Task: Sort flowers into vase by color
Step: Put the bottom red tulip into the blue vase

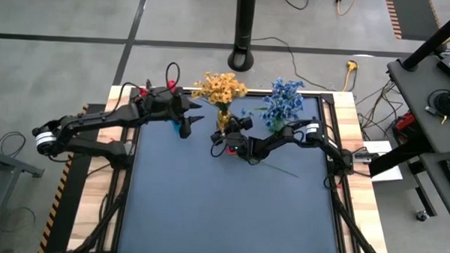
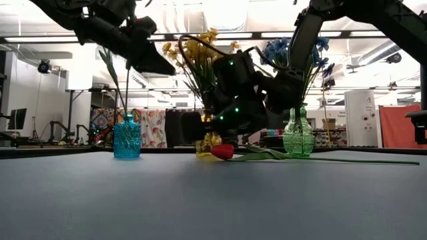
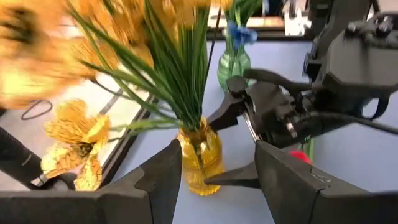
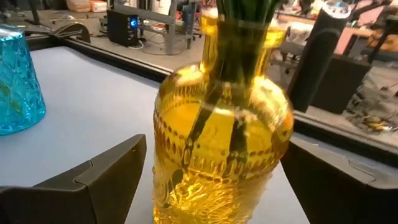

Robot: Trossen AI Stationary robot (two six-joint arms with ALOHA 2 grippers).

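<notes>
Right gripper (image 1: 223, 145): fingers wide, empty, low over the mat at the yellow vase's (image 4: 221, 149) six o'clock. Left gripper (image 1: 189, 124): fingers part open, apparently empty, at its nine o'clock.

Vases, three:
- yellow, holding yellow flowers (image 1: 221, 87);
- green vase (image 2: 297, 135), blue flowers (image 1: 283, 98);
- blue vase (image 2: 127, 137), stems only seen.

Red flower (image 2: 223, 151), one, lying flat beside the right gripper.

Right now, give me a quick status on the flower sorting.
Right gripper open, low at yellow vase. Left gripper open, empty, raised by blue vase. Red flower lying on table.

lab – cabled floor (image 1: 318, 24), workbenches (image 4: 155, 28)
</notes>
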